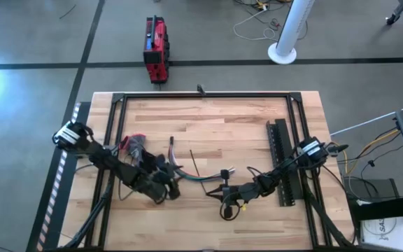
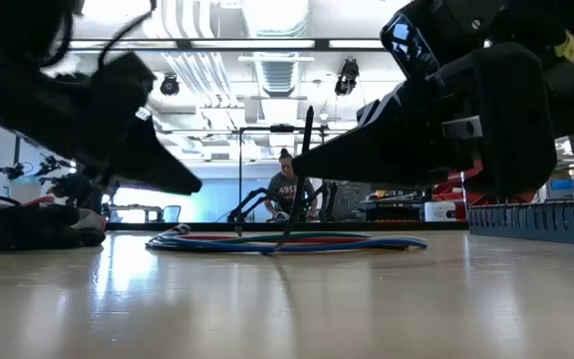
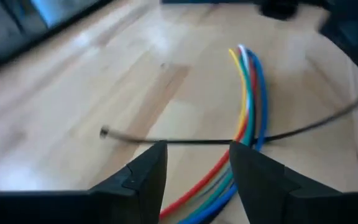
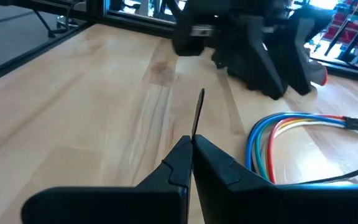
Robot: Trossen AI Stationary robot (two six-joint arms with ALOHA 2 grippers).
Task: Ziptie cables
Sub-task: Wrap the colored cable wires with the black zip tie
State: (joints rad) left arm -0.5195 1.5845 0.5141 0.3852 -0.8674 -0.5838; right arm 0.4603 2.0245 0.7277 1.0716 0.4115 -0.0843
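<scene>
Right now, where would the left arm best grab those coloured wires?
Probably from above, just short of where the black strip crosses the wires: they lie flat, side by side there, and the left gripper hangs over them, jaws open.

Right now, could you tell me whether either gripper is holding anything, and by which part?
The right gripper is shut on the ziptie, pinching it at one end. The left gripper is open above the cables, holding nothing.

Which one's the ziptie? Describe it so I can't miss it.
On the wooden table, find the coloured cables. Beside them, the ziptie is the thin black strip pinched in the right gripper, far narrower than the wide perforated bar on the table's right.
</scene>
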